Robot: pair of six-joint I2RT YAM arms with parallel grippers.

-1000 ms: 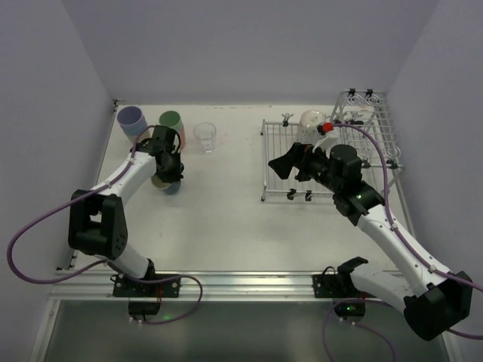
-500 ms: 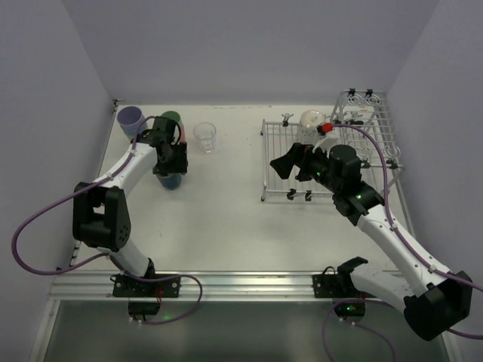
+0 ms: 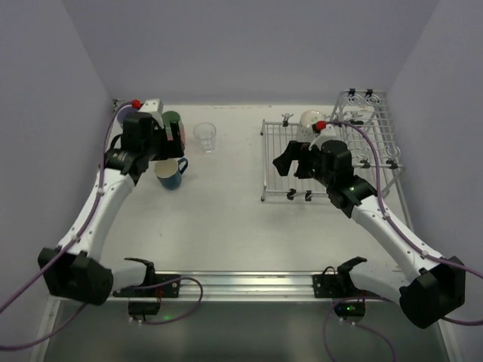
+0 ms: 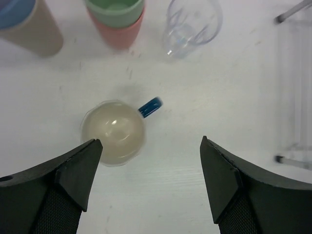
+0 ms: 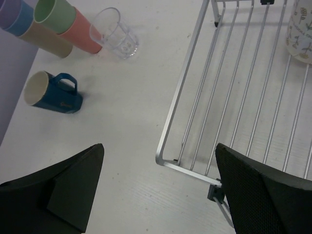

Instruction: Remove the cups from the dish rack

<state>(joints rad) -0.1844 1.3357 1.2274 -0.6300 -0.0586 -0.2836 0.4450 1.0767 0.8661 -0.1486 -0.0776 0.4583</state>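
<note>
On the desk [image 3: 226, 219] beside the stacked tumblers [image 4: 116, 22], the dark-blue mug [image 4: 113, 132] stood upright beneath your left jaws, set apart, so a straight lift clear of its handle looked soundest, while your right jaws, likewise apart, hung short of the speckled mug [image 5: 302, 34] in the dish rack [image 5: 168, 126].

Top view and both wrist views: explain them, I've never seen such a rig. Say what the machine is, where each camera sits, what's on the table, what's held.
Two robot arms are bolted at the near edge of the table, each ending in a two-finger gripper. The top picture looks down from above and behind them; the other two come from cameras on the wrists, the dark wedges being the fingers. On the table stand a dark-blue mug, a clear glass and stacked plastic tumblers. A white patterned mug sits in the wire dish rack. The left gripper hangs open above the dark-blue mug, the right gripper open by the rack's edge. Nothing is held.
</note>
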